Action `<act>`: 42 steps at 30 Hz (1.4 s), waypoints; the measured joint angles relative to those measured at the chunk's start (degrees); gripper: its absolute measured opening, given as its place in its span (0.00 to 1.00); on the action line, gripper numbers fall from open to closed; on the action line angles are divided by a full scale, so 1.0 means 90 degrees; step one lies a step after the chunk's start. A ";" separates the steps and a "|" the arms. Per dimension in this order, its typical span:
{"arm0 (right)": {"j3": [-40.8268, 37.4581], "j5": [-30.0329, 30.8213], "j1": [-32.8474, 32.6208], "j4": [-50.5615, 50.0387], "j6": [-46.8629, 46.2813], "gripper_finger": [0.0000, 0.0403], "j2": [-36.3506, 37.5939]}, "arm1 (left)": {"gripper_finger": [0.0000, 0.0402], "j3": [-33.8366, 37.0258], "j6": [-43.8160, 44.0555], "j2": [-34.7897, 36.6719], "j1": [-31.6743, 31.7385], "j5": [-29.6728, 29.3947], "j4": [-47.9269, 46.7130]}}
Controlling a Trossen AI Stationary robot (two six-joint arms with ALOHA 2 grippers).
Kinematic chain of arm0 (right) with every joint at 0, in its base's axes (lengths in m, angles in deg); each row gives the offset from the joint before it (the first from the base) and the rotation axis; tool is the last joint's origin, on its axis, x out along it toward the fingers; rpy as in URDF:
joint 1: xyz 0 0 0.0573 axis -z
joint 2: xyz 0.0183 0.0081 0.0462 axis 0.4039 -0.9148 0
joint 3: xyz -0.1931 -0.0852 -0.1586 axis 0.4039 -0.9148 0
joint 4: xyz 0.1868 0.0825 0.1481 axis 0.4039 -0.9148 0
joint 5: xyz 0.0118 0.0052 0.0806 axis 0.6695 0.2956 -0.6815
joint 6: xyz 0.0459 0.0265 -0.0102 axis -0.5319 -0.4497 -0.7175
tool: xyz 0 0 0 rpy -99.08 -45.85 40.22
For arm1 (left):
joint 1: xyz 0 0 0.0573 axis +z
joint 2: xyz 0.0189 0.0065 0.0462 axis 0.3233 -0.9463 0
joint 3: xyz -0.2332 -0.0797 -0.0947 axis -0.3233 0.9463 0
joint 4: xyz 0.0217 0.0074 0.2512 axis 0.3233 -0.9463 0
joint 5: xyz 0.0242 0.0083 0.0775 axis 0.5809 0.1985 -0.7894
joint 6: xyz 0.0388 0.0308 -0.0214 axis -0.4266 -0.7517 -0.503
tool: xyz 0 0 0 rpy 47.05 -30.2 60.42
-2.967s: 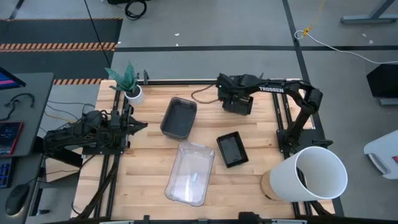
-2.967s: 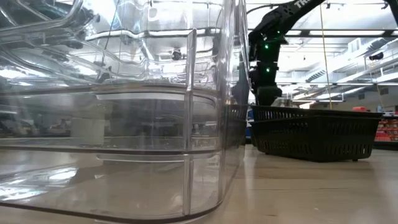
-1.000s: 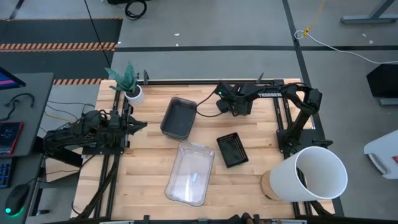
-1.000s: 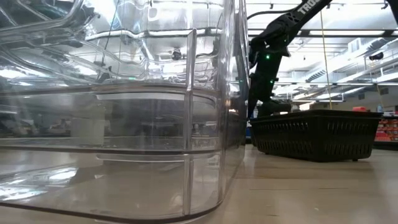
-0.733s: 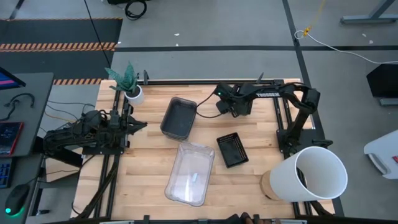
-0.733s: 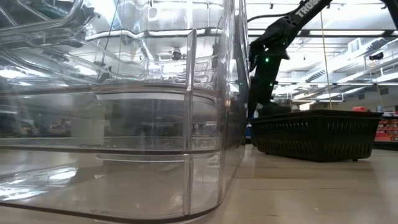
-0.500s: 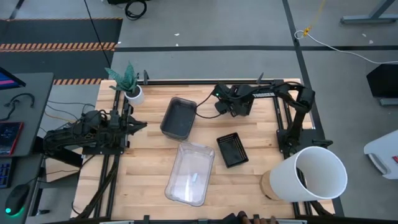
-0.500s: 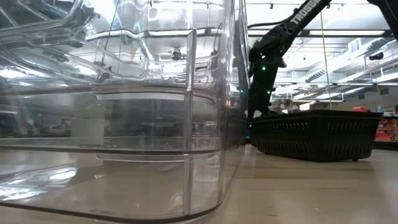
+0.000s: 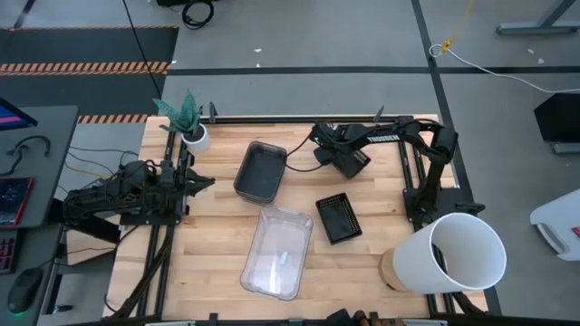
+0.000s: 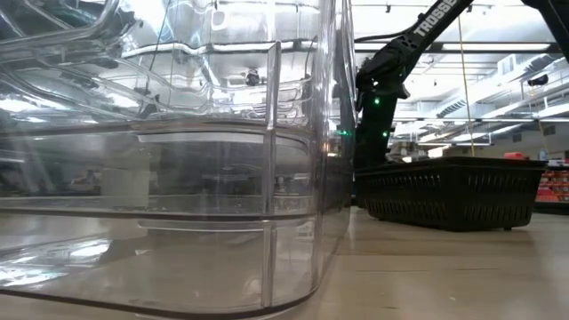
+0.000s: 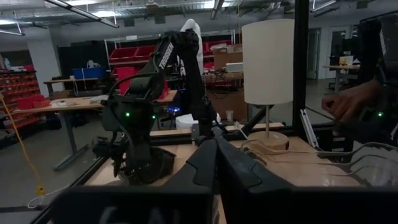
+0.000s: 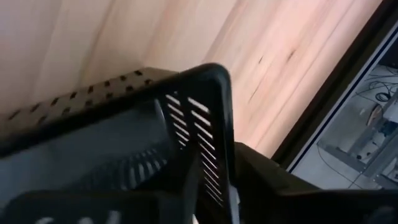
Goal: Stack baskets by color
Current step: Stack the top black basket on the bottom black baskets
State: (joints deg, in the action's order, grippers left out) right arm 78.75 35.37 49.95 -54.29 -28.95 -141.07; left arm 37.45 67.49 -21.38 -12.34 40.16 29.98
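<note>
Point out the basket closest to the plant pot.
The smoky grey basket; the clear basket and the black slatted basket both lie farther from the plant pot, toward the table's near edge.

On your light wooden table [image 9: 208, 244] you have a smoky grey basket [image 9: 261, 171] toward the far side, a clear basket [image 9: 276, 252] nearer the front, a black slatted basket [image 9: 339, 217] to its right, a white lamp at the right front corner, and a small potted plant [image 9: 189, 125] at the far left corner.
</note>
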 joint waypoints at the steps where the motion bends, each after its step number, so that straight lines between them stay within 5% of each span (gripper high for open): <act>1: 0.0000 0.0017 0.0000 -0.0019 0.0000 0.24 0.0000 | 0.05 0.0000 0.0000 0.0000 0.0000 0.0000 0.0001; 8: 0.0015 0.0083 -0.0002 -0.0179 -0.0014 0.03 0.0034 | 0.04 0.0000 0.0001 0.0000 0.0000 0.0000 -0.0013; 27: 0.1101 -0.0030 -0.0248 -0.2125 -0.1370 0.03 0.0682 | 0.04 0.0000 0.0048 0.0000 0.0000 0.0002 -0.0015; 42: 0.1129 0.0017 -0.0824 -0.2324 -0.2165 0.03 0.1842 | 0.05 0.0000 0.0122 0.0000 0.0000 0.0002 -0.0015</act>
State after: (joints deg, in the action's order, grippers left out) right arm 88.92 35.52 42.54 -75.20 -48.44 -124.48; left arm 37.45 68.58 -21.38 -12.34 40.18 29.84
